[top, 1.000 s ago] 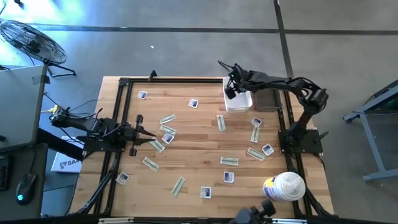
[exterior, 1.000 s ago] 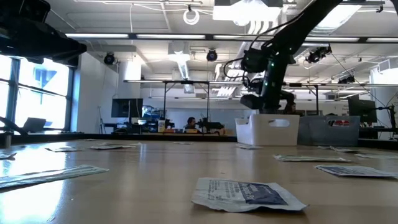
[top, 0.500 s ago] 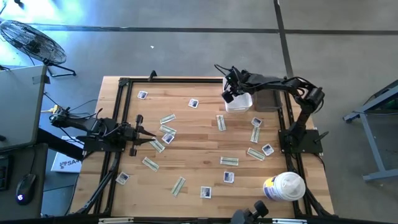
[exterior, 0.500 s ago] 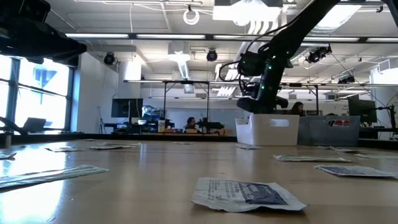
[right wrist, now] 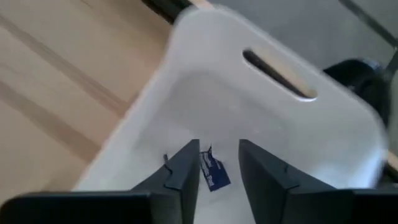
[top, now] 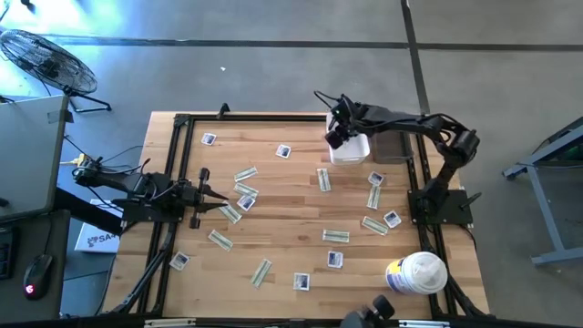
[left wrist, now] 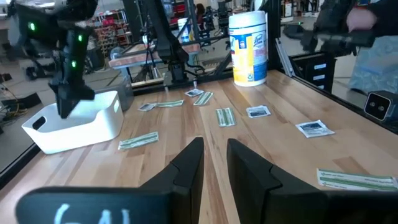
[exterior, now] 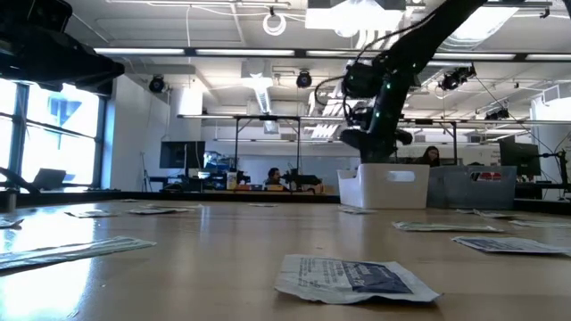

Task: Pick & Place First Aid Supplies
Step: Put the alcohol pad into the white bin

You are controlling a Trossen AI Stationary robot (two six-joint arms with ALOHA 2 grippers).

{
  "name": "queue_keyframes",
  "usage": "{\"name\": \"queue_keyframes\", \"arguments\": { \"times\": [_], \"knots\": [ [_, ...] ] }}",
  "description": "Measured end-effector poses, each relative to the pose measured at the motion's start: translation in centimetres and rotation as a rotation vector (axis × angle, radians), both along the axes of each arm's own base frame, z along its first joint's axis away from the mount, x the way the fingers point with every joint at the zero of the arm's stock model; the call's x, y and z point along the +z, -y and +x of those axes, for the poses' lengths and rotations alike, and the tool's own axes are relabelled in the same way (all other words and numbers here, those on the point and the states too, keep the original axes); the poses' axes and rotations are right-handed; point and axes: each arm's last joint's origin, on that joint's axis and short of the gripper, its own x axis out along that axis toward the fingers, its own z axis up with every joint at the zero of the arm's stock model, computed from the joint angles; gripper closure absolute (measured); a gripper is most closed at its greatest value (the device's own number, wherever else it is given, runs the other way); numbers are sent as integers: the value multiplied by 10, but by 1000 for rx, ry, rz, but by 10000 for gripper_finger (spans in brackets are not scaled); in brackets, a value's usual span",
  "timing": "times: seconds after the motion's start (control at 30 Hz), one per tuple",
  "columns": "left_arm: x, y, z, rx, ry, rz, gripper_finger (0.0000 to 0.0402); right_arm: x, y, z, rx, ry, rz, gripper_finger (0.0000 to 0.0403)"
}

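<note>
Release just happened: right gripper (right wrist: 214,165) went from pinched to spread over the white bin (top: 351,150) at far right; square packet (right wrist: 213,173) now drops in. We still have many packets (top: 336,236) on the table (top: 291,214). Left gripper (left wrist: 213,163) waits mid-left, fingers slightly parted, empty.

Little can be read here. A white box (top: 95,239) beside the table's left edge, near the left arm's base, carries dark letters that begin "SA"; the rest is hidden. In the left wrist view, pale marks on the dark body of the left gripper (left wrist: 214,149) look like "64", though the lower part is cut off. The canister (left wrist: 248,46) wears a yellow and blue label whose slanted word is too blurred to read. The packets (exterior: 355,276) bear blue-grey print, too small to make out, as does the packet in the white bin (right wrist: 205,37).
</note>
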Motion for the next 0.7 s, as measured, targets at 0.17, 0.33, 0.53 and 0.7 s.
{"name": "queue_keyframes", "arguments": {
  "times": [0.17, 0.33, 0.53, 0.7],
  "knots": [
    [0, 0, 0, 0, 0, 0, 332, 43, -35, 3, 96, 69, -45, 285],
    [0, 0, 0, 0, 0, 0, 332, 77, -95, 2, 247, 112, -41, 284],
    [0, 0, 0, 0, 0, 0, 332, 91, -167, -9, 377, 73, 48, 284],
    [0, 0, 0, 0, 0, 0, 332, 78, -204, -25, 338, -83, 115, 284]
  ]
}}
